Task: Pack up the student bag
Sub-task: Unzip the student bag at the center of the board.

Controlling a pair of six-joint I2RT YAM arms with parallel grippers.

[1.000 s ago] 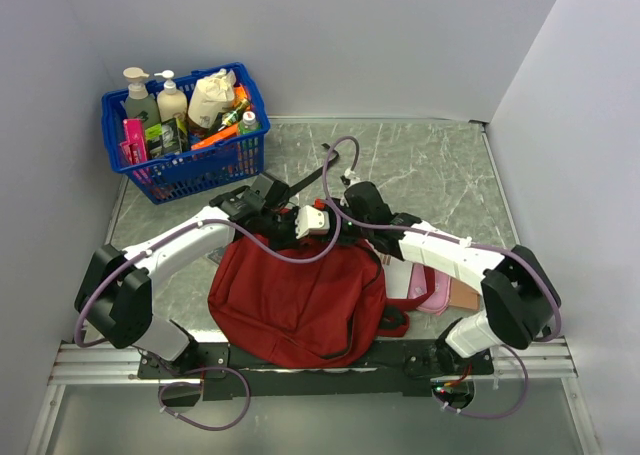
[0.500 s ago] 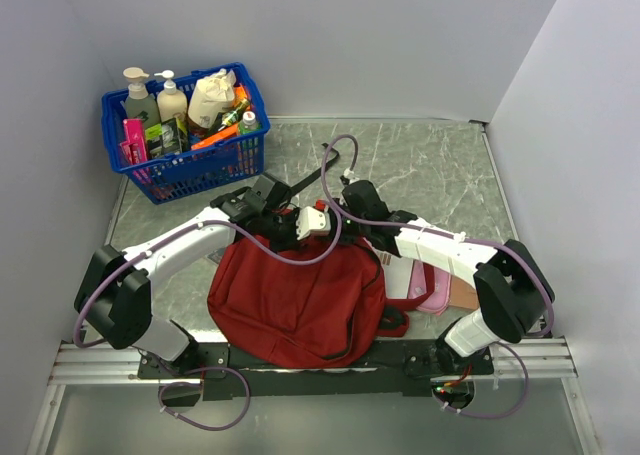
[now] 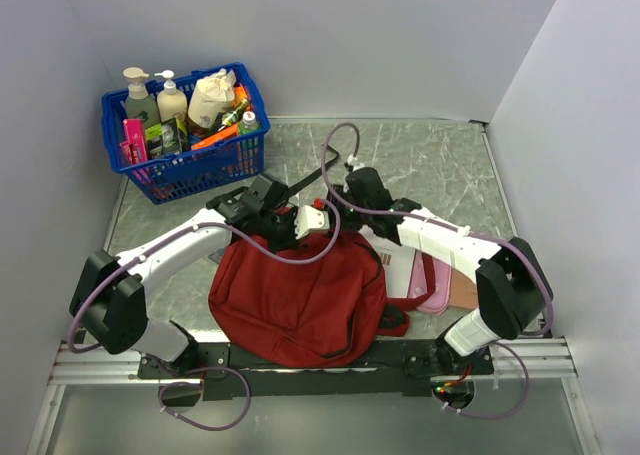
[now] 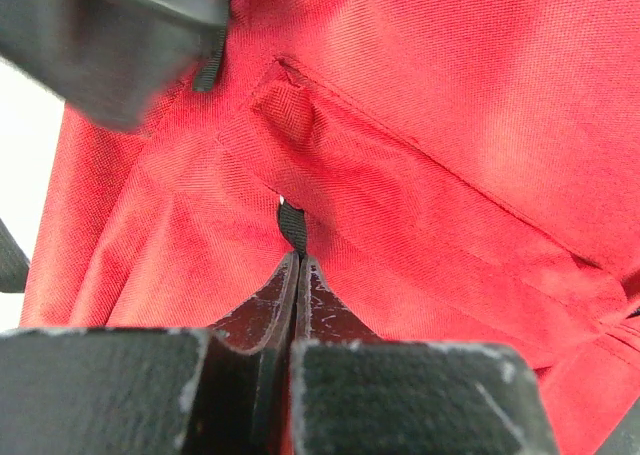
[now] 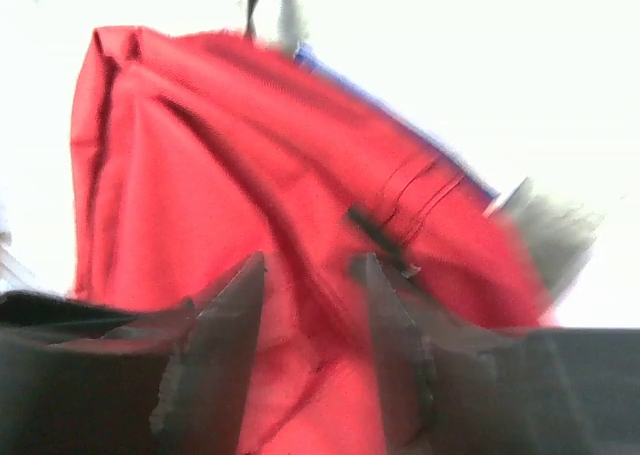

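**Left arm.** The left gripper [image 4: 297, 260] has its fingers [image 4: 265, 313] clenched on a small black tab [image 4: 292, 225] at a seam of the student bag [image 3: 300, 305], probably to hold the bag's far edge taut.

**Right arm.** The right gripper [image 5: 310, 265] hovers at that far edge, fingers [image 5: 225, 315] released and spread. The blurred view does not show whether they touch the red fabric.

**Surroundings.** The bag lies flat on the tabletop [image 3: 440, 165]. Flat pink items [image 3: 437, 297] lie against the bag's right side, likely awaiting packing. A blue basket [image 3: 190, 170] stands well beyond its far left corner.
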